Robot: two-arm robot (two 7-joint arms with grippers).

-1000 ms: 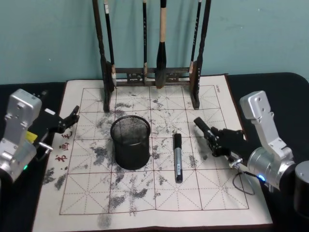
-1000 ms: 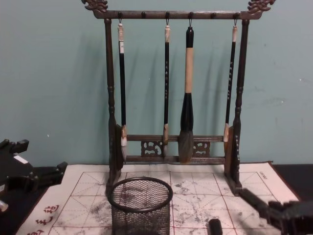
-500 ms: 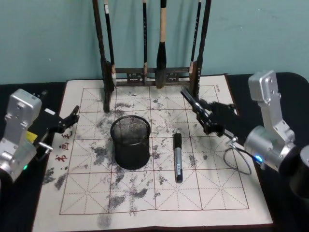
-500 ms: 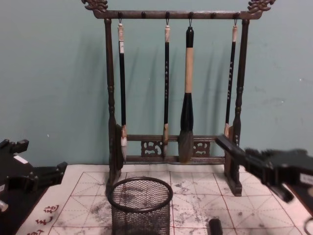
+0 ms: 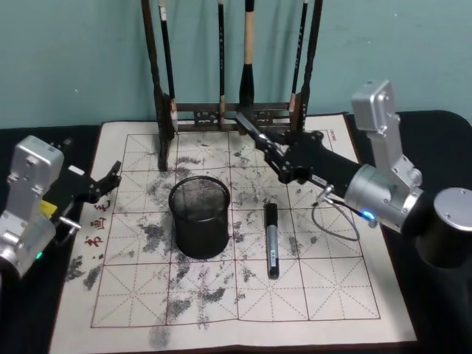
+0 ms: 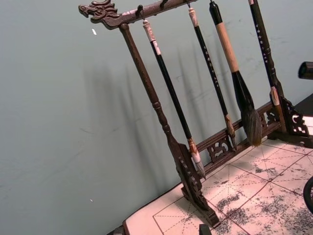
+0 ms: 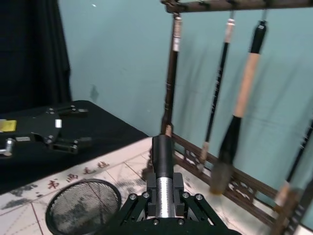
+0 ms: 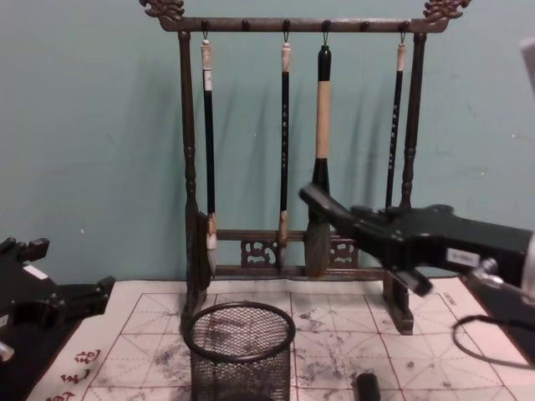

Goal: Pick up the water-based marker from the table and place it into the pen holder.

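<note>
The water-based marker point(image 5: 271, 240), black with a grey barrel, lies flat on the white mat of the table point(image 5: 332, 295), just right of the pen holder point(image 5: 199, 217). Its cap end peeks in low in the chest view point(image 8: 366, 388). The pen holder, a black wire-mesh cup point(image 8: 239, 349), stands upright and looks empty. My right gripper point(image 5: 262, 147) holds another marker in the air above the mat. It is behind the marker on the mat and points toward the rack point(image 8: 364, 241). My left gripper point(image 5: 108, 179) rests open at the mat's left edge.
A tall dark wooden rack point(image 5: 234, 112) hung with several brushes stands at the back of the mat, close behind my right gripper. The rack's posts and base bar point(image 8: 292, 271) block the far side. A loose cable point(image 5: 335, 221) hangs under the right arm.
My right arm has lifted and swung left and away, from the mat's right edge to above the mat near the rack. The marker on the mat, pen holder and left arm have not moved.
</note>
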